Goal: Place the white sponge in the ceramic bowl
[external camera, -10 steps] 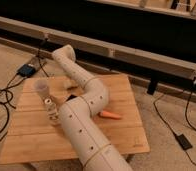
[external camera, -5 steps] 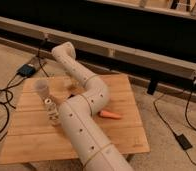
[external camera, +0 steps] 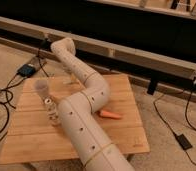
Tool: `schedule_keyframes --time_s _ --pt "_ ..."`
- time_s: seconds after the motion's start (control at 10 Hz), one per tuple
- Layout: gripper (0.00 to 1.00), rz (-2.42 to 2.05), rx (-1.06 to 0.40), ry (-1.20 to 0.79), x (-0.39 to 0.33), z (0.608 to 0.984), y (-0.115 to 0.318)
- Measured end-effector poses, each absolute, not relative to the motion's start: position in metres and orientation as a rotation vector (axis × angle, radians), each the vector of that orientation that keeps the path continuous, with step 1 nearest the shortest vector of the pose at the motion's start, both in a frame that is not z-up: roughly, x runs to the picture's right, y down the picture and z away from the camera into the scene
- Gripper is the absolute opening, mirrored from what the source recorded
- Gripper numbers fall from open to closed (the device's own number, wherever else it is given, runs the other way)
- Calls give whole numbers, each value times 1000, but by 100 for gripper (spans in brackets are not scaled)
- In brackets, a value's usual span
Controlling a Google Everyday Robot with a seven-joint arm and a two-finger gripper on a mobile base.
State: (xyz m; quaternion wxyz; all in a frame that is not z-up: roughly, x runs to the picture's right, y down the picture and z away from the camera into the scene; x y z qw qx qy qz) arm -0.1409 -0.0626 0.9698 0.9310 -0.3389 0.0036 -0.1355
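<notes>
Wooden slat table (external camera: 126, 135) on a beige carpet, cables (external camera: 1, 95) trailing off at 9 o'clock, dark shelving behind. Arm (external camera: 86, 130) crosses the table from 6 o'clock, elbows high at the back, then drops to the far edge.

Gripper (external camera: 69, 80) sits low over the table at about 11 o'clock, clenched. Can't tell if anything is pinched in it; there's a pale blur at the tip that I won't call.

White sponge: can't pick it out. Ceramic bowl: not visible either, possibly hidden behind the arm.

Also on the table: translucent cup (external camera: 42, 87) at 10 o'clock, small white bottle (external camera: 51, 107) at 9, orange carrot-like piece (external camera: 110, 115) at 3.

Handling, my judgement:
- the sponge should be light and soft, not fragile
- it squashes, so a full squeeze is fine and slip is unlikely
- pinch across the short sides at mid-block, from above
- it may cling to the pads on release, so open wide over the bowl
- glossy ceramic can chip, so keep the fingers off the rim
</notes>
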Motion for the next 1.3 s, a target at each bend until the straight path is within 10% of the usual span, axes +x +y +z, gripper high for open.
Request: schedule_keyframes --time_s 1.3 --pt "0 -84 -765 -92 -148 915 -80"
